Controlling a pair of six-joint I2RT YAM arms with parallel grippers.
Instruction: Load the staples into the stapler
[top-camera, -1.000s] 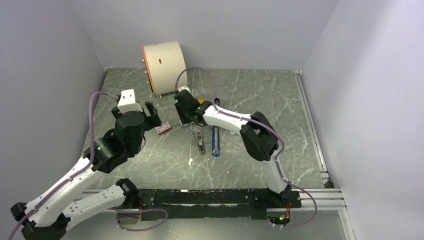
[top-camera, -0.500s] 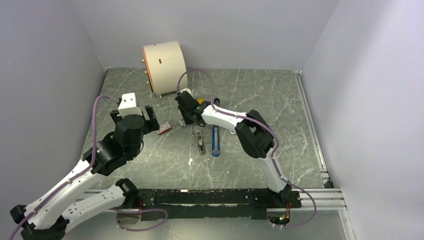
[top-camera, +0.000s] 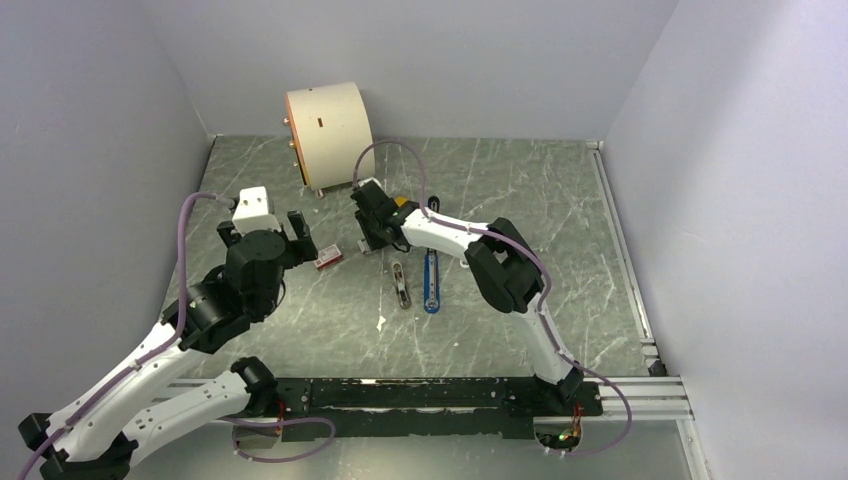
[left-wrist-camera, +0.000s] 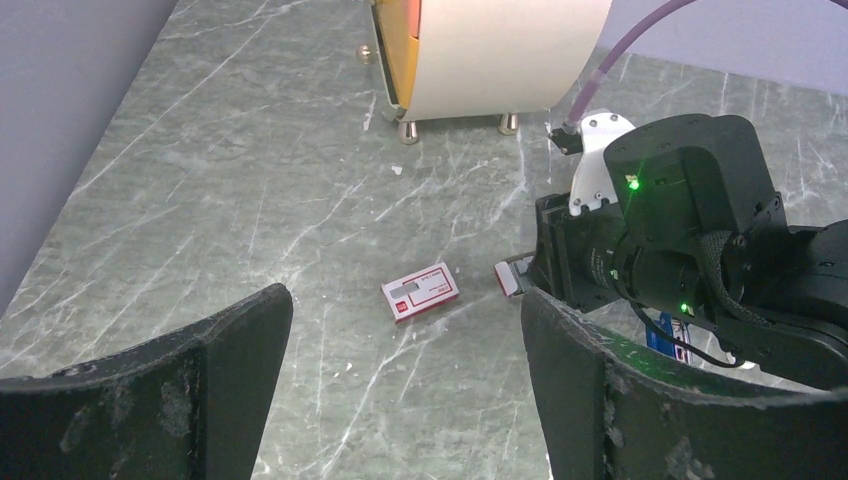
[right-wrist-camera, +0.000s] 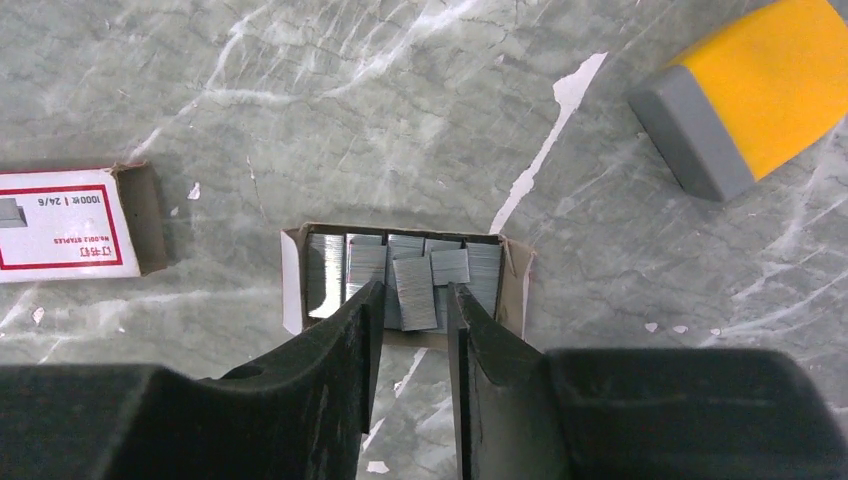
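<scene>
**A:** Where are we with the staples?

**B:** We judge we're at the pick. Our right fingers (right-wrist-camera: 335, 350) hang over the open cardboard tray (right-wrist-camera: 292, 290). The tray sits on the counter (right-wrist-camera: 300, 100) between the red-and-white box sleeve (right-wrist-camera: 60, 220) and a yellow-and-grey block (right-wrist-camera: 740, 95). One strip of the staples (right-wrist-camera: 415, 275) appears to lie on top of the packed rows, right between our fingertips.

**A:** Have we got it?

**B:** Not that we can see. The right fingers stand only narrowly apart, one on each side of that strip. A sliver of gap shows on both sides, so nothing is clamped.

**A:** So how do we do this well?

**B:** We should keep centred on the strip and go down just far enough to catch its long edges without digging into the rows beneath. Then we close gently so the strip doesn't snap, and lift straight up clear of the tray walls.

**A:** And the stapler?

**B:** The stapler (top-camera: 431, 282) lies opened out on the counter, near the tray on the side toward our bases, with nothing touching it.

**A:** And our left side?

**B:** The left fingers (left-wrist-camera: 230, 350) are spread wide and hold nothing. They hover above the sleeve and touch nothing.
</scene>
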